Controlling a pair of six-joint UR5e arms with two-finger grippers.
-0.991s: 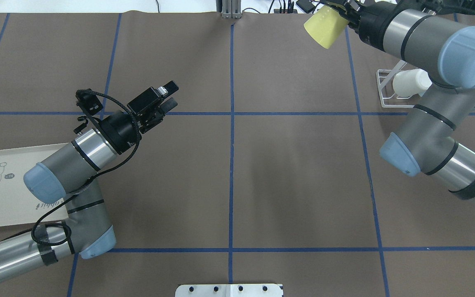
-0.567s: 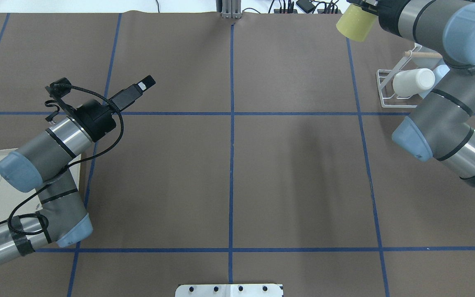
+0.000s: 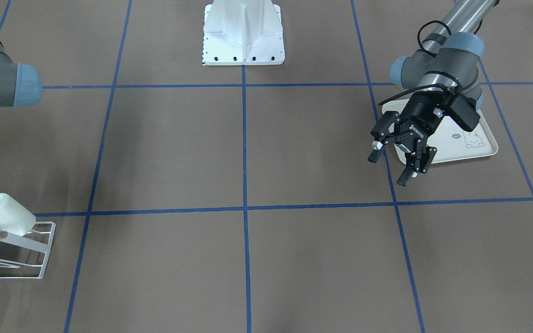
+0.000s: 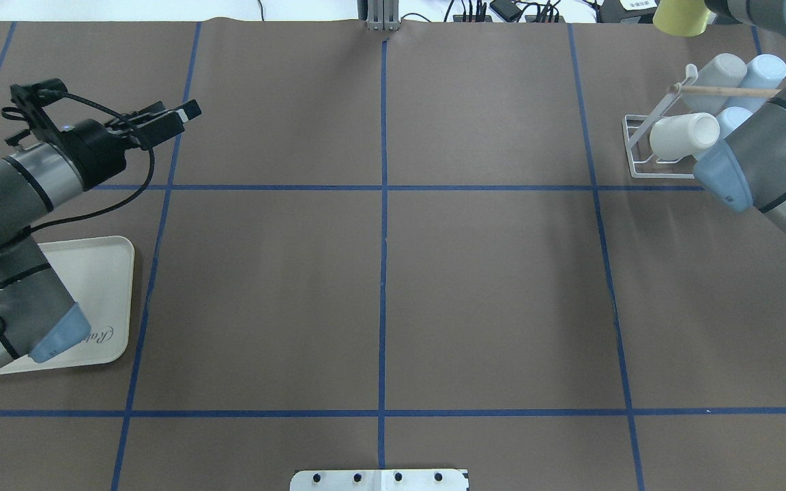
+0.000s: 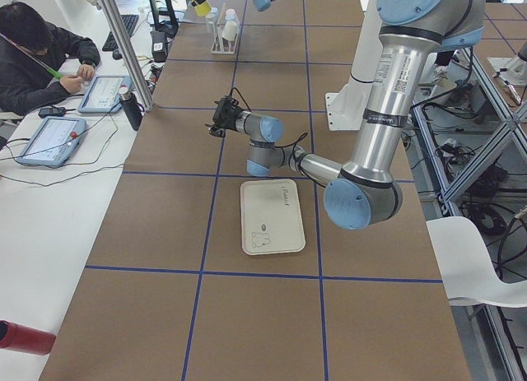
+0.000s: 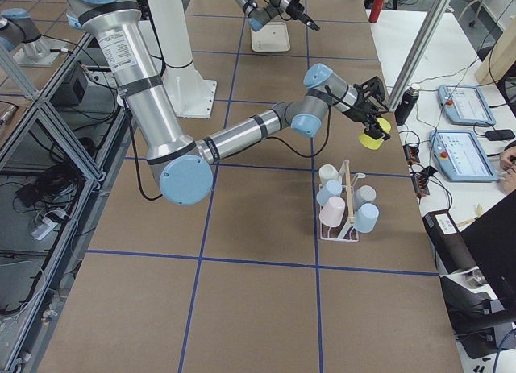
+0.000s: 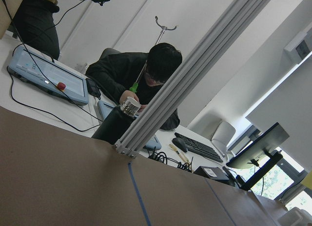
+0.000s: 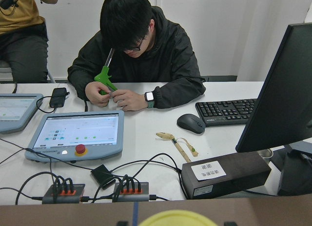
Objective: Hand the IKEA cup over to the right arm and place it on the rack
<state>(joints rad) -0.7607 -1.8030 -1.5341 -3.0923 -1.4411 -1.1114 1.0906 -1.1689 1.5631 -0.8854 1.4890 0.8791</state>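
Right end effector (image 6: 371,123) grips the IKEA cup (image 4: 681,17), now swung from far-centre to the far right of the table (image 4: 488,273), beyond the rack (image 4: 628,146) | left end effector (image 3: 388,169) open, pulled back left | handover done; you only have placement left.

Yellow cup (image 6: 372,139) aloft in right tool (image 6: 368,123), near white wire rack (image 3: 21,242)
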